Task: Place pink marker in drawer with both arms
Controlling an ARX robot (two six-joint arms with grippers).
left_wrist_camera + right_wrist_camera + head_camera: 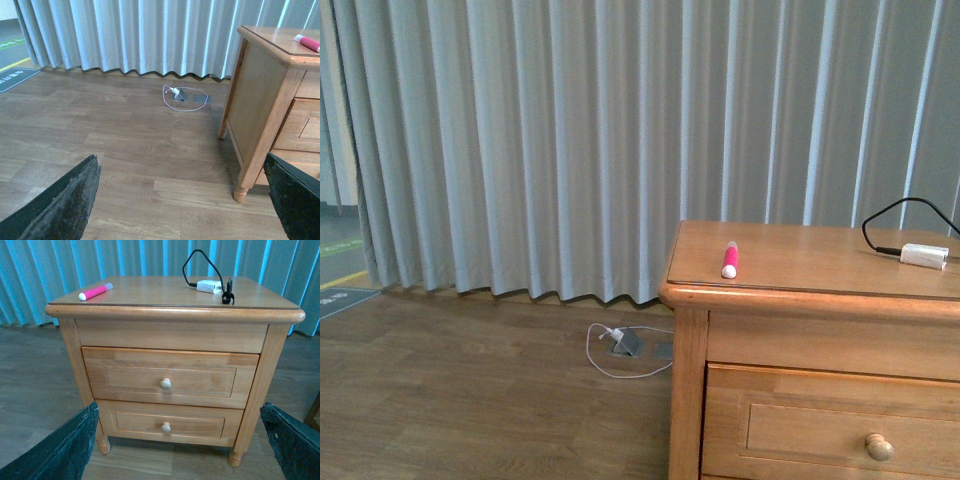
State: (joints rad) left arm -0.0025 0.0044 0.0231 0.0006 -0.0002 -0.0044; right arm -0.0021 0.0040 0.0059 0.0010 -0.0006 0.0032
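The pink marker (730, 259) (94, 291) (307, 43) lies on top of the wooden cabinet (790, 300), near its left front corner. The drawer (170, 378), the upper of two, is closed, with a round knob (165, 384) (879, 447) at its middle. My right gripper (180, 450) stands open in front of the cabinet, level with the lower drawer (168, 420), holding nothing. My left gripper (182, 200) is open over the floor, to the left of the cabinet's side, and is empty. Neither arm appears in the front view.
A white adapter (208, 286) (924, 255) with a black cable (192, 260) lies on the cabinet top at the back right. A floor socket with a white cord (625, 345) (182, 95) sits by the grey curtain (570, 140). The wood floor (125, 150) spreads to the cabinet's left.
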